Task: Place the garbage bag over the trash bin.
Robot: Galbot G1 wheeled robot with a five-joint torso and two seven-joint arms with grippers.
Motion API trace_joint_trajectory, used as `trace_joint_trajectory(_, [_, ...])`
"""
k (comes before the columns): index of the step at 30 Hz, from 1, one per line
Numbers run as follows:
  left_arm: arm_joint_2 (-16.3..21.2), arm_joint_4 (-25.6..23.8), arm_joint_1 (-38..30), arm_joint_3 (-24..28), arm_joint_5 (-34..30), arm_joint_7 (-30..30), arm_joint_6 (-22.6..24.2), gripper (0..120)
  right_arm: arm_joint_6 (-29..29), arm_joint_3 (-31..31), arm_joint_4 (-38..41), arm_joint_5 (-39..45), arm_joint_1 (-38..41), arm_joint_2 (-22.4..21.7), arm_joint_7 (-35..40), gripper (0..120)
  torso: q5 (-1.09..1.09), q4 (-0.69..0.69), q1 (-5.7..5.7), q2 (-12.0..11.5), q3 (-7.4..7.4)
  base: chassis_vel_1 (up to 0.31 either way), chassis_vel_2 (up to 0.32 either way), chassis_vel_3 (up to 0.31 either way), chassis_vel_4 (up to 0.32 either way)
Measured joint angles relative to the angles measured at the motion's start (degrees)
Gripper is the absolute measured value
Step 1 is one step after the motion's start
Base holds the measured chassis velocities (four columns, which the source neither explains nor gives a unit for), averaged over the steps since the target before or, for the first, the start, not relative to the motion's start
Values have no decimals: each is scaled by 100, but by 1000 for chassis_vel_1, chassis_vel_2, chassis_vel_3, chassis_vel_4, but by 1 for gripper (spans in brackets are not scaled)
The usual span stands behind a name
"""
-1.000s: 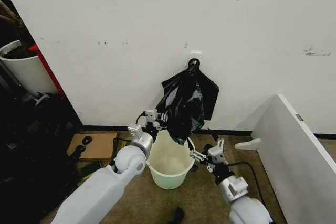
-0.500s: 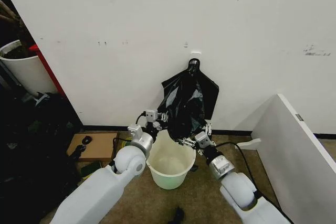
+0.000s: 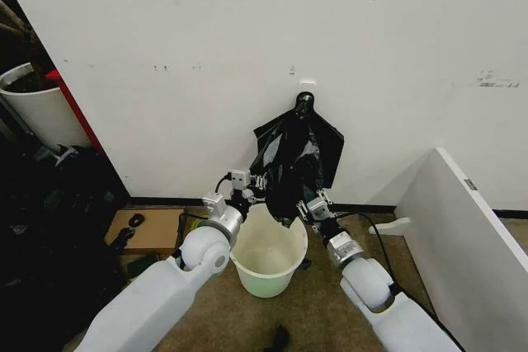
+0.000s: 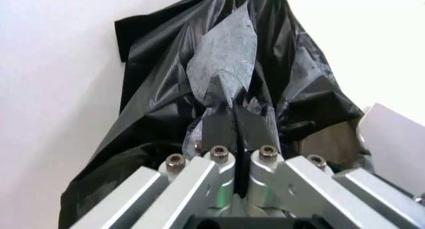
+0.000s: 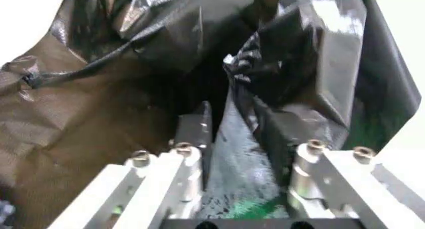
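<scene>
Thin black plastic garbage bag (image 3: 290, 166): glossy, crinkled. Round cream-white plastic trash bin (image 3: 266, 265): smooth. Left pincer (image 4: 234, 120): brushed metal, matt black pads.

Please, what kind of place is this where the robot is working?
Probably a storage corner or workroom, not a tidy home room. A plain scuffed white wall rises above worn brown carpet, a glossy crinkled black plastic garbage bag hangs from a wall hook over a round cream-white plastic trash bin, and dark clutter lies at the left.

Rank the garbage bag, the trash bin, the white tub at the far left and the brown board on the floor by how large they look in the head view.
1. garbage bag
2. trash bin, close to the bag in apparent size, so this order is unsure
3. white tub, partly cut off and farther away, so its rank is unsure
4. brown board
</scene>
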Motion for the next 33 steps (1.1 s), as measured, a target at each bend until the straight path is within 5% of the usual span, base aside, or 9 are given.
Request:
trace_joint_trajectory(7, [42, -3, -21, 20, 0, 3, 0, 0, -223, -37, 158, 376, 16, -37, 74, 0, 0, 0, 0, 0, 0, 0, 0, 0, 0])
trace_joint_trajectory(17, [34, -175, 143, -127, 0, -16, 0, 0, -229, 129, 708, 1444, -205, -57, 73, 0, 0, 1, 0, 0, 0, 0, 0, 0, 0])
trace_joint_trajectory(26, [499, -1143, 763, -755, -85, -46, 32, 0, -94, 965, 2218, 2987, -1273, -266, -186, 0, -1, 0, 0, 0, -1, 0, 0, 0, 0])
trace_joint_trajectory(33, [792, -1749, 1346, -1139, -115, -50, 73, 0, -94, 1136, 2913, 3199, -1762, -327, -420, 0, 0, 2, -1, 0, -1, 0, 0, 0, 0])
